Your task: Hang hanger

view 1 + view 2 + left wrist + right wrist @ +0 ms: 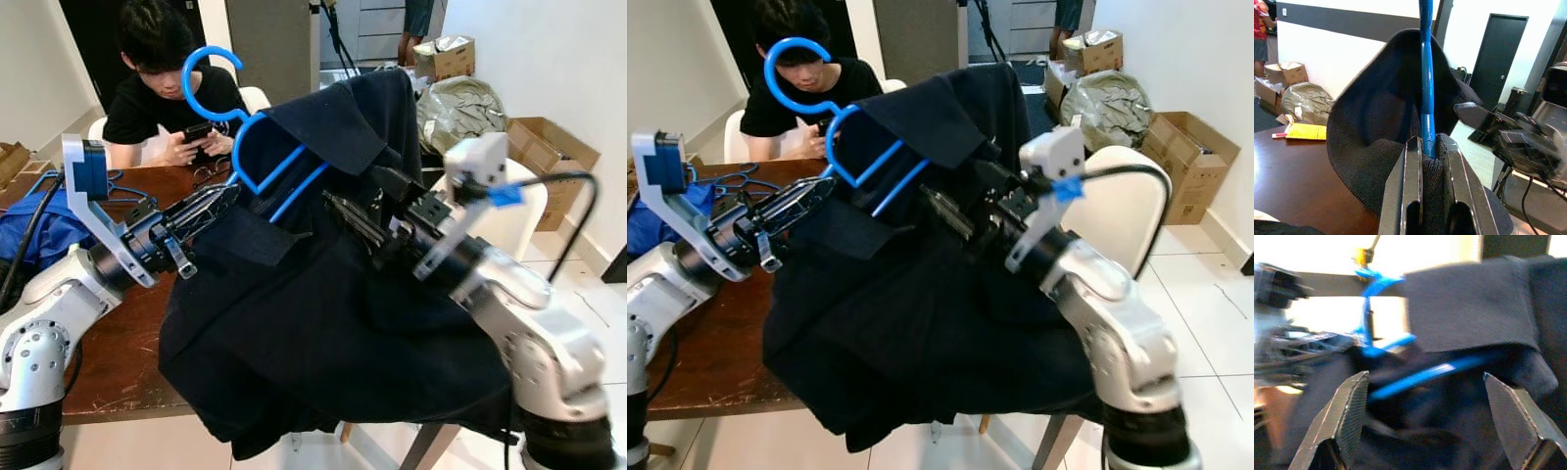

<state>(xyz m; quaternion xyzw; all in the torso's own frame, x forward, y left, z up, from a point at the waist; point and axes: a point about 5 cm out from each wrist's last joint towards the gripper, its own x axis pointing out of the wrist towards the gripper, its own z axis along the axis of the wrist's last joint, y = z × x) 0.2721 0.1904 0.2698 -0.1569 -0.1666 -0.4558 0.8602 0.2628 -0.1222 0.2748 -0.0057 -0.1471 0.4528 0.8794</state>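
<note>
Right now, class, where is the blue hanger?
In the left eye view the blue hanger is held up left of centre, clamped by the left gripper, with the dark garment draped over it and the right gripper just beside.

A blue hanger (257, 147) carries a dark navy garment (323, 323).

Hanger (257, 147): blue plastic, hook uppermost, tilted, held above the table edge.
Garment (323, 333): dark navy fabric, draped over the hanger's shoulder, hanging in loose folds below it.
</note>
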